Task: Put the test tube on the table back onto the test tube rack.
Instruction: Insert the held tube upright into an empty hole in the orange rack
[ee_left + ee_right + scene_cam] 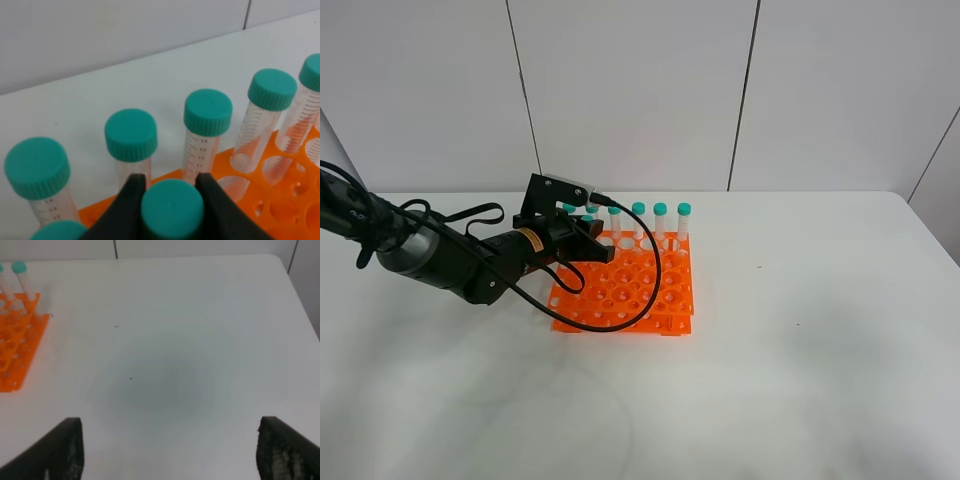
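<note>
Now | left gripper [171, 192] grips test tube [172, 207] | capped tubes [207, 112] just behind, rack [625, 290] below

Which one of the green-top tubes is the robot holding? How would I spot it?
Find the orange test tube rack on the white table. A row of tubes stands along its far edge. The test tube you want is just in front of that row, near the rack's left end, the only one with its cap pinched between the left gripper's black fingers.
</note>
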`<state>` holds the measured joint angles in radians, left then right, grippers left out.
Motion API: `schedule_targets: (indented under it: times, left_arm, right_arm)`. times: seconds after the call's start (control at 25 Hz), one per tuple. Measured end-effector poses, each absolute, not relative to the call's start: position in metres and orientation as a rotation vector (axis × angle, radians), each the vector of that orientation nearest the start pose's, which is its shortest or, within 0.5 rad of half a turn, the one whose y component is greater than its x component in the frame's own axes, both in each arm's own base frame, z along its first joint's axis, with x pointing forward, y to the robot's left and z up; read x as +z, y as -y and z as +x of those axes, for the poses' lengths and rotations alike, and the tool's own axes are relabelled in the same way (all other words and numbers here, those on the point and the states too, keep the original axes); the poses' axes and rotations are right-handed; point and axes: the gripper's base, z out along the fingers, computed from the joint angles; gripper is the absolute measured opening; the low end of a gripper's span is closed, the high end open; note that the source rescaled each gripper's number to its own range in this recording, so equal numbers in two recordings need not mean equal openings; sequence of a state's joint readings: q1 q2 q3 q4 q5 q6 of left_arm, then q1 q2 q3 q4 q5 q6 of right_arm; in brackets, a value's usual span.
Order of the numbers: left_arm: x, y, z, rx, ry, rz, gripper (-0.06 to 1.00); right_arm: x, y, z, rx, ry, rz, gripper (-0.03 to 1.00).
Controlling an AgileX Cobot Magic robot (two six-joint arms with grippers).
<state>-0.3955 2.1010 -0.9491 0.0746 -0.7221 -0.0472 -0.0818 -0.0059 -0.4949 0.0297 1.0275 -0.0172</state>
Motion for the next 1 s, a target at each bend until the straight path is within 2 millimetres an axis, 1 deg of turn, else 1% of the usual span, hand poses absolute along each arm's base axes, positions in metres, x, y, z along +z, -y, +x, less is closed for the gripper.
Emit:
schedule_targets:
  times: [0.4,0.76,1.0]
  left_arm:
    - [0.1084,0.1597,0.3699,-0.312,-1.873,0.421,0.01]
    - [0.1084,0.1598,0.3698,-0.332,-1.88,0.397,0.12]
    - [0.1084,0.1598,0.3698,-0.332,-1.88,0.396,0.15]
  right_arm:
    - [0.2786,-0.0026,-0.0037,-0.028,-2.009,0.064,0.85]
    - [0.2786,-0.0027,-0.0037,-0.027,-2.009,0.064,0.85]
    - [0.2786,-0.0027,-0.0037,-0.027,-2.009,0.064,0.85]
